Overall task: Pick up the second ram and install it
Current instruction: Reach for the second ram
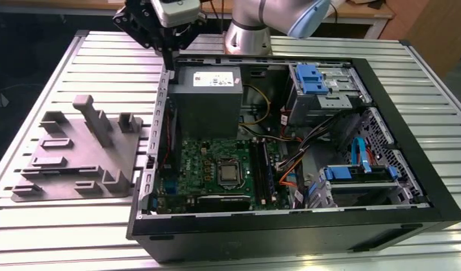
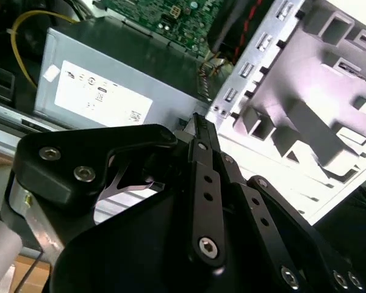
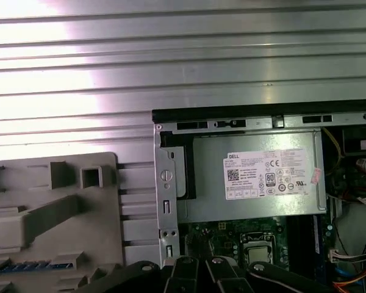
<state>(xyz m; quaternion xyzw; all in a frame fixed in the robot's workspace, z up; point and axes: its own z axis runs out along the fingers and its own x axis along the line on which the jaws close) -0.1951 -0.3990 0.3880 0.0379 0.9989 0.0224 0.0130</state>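
On the exterior view's left the gray fixture plate [image 1: 72, 152] is laid; in the first wrist view the second ram [image 3: 30, 266] is seen lodged in one of its slots; the gripper [image 1: 169, 66] is held pointing straight down over the computer case [image 1: 291, 231] wall, beside the power supply [image 1: 208, 93], fingers [image 2: 201, 159] pressed together, nothing gripped.

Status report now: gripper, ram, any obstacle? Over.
Gripper shut, empty, above case edge by power supply. Ram lies in fixture slot, not gripped. Nothing seen on top of it.
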